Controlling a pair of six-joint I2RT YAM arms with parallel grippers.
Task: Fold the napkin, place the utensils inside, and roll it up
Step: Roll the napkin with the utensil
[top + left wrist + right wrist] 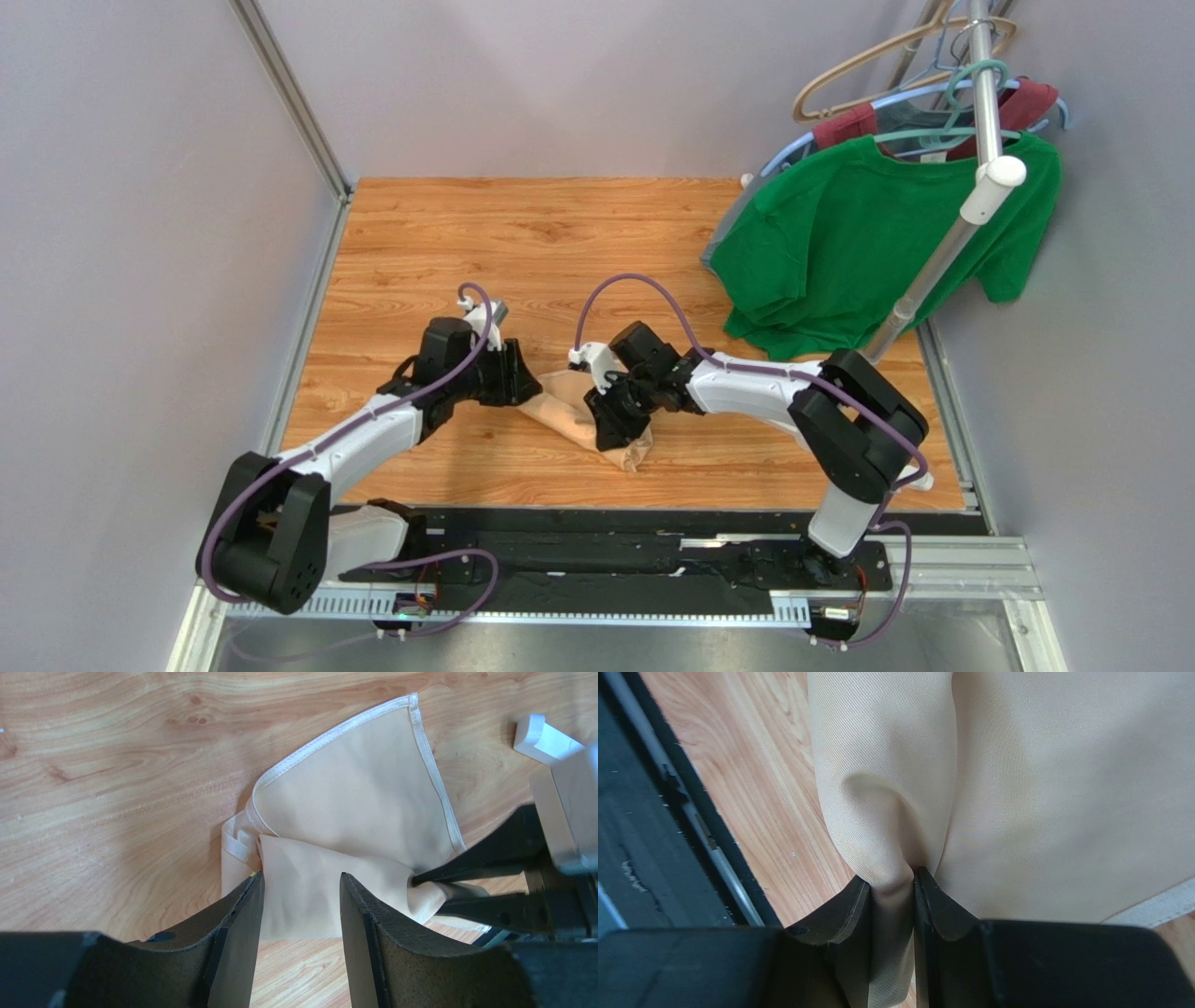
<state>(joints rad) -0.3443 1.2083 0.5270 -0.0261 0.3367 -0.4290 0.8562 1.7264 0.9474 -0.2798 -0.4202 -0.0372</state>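
Hovering over napkin's left edge, left gripper (298, 882) is seen with jaws parted, nothing gripped. Peach napkin (568, 406), bunched on wooden table (561, 238), is laid between both grippers, long axis far-left to near-right. Right gripper (912, 878) is pinched tight on raised fold at right end. Spoon not seen. No writing readable.

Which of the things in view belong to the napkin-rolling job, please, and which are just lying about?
Part of the job:
- napkin
- right hand, pinching the napkin
- left hand, open by the napkin

Just lying about:
- green T-shirt
- dark red garment
- hangers
- rack pole
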